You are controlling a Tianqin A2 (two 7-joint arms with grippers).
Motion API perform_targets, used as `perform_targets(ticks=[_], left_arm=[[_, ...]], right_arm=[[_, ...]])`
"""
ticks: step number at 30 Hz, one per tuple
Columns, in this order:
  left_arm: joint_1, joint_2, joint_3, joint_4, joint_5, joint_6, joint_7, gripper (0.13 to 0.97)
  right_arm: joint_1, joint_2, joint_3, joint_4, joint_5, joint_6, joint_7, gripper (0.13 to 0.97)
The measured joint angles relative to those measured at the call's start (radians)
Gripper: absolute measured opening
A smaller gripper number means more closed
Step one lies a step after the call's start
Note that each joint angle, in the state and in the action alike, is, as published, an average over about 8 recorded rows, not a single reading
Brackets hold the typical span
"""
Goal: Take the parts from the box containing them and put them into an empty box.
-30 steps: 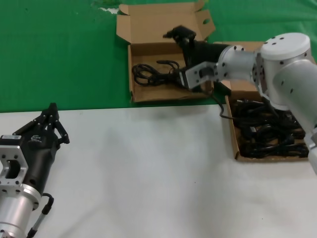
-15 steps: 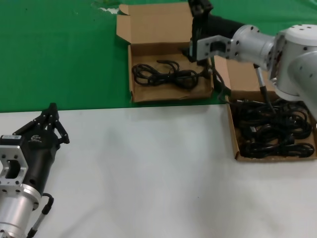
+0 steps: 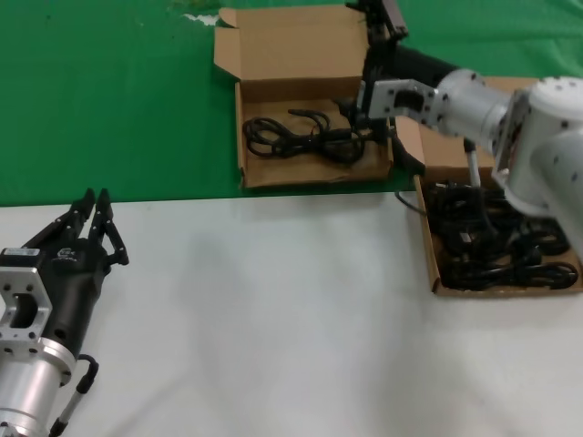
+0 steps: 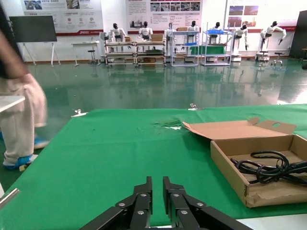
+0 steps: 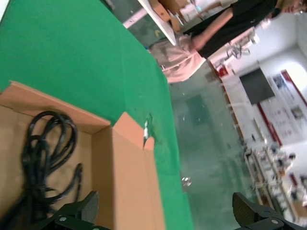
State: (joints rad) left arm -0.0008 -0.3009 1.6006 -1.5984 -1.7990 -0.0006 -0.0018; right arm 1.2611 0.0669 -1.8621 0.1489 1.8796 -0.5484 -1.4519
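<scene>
The back box (image 3: 314,175), with a short wide lid and a round hole in one flap, holds one looped black cable (image 3: 305,137). The right box (image 3: 430,246) is full of several black cable bundles (image 3: 496,241). My right gripper (image 3: 383,16) is open and empty, raised over the back box's right rear corner, clear of the cable. The right wrist view shows its wide-apart fingertips (image 5: 88,206), the gripper (image 5: 168,213), the cable (image 5: 43,153) and the box wall (image 5: 127,167). My left gripper (image 3: 95,202) is parked at the near left and is also in the left wrist view (image 4: 157,184), its fingers a narrow slit apart, empty.
The back box sits on green cloth (image 3: 109,100), the right box mostly on the white tabletop (image 3: 273,319) in front. The right box's lid (image 3: 455,137) stands behind the right arm. The left wrist view also shows the back box (image 4: 259,163).
My right gripper has let go of the cable in the back box and risen up and back over the lid. The left fingertips now show slightly apart.
</scene>
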Motion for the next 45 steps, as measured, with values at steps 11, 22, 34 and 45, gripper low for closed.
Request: perform_targets(ticks=[11, 22, 34, 45], left_arm=[[0.0, 0.0, 0.0, 0.0, 0.0, 0.0, 0.0, 0.271], [0.0, 0.0, 0.0, -0.001, 0.0, 0.0, 0.001, 0.407], [0.0, 0.0, 0.0, -0.001, 0.0, 0.0, 0.001, 0.689], [0.0, 0.001, 0.0, -0.001, -0.001, 0.0, 0.001, 0.873]], right_arm=[[-0.196, 0.036, 0.041, 0.226, -0.012, 0.085, 0.225, 0.966], [-0.399, 0.074, 0.083, 0.459, -0.025, 0.173, 0.458, 0.966], [-0.619, 0.114, 0.129, 0.712, -0.039, 0.269, 0.711, 0.966], [-0.82, 0.152, 0.17, 0.944, -0.052, 0.357, 0.944, 0.966]])
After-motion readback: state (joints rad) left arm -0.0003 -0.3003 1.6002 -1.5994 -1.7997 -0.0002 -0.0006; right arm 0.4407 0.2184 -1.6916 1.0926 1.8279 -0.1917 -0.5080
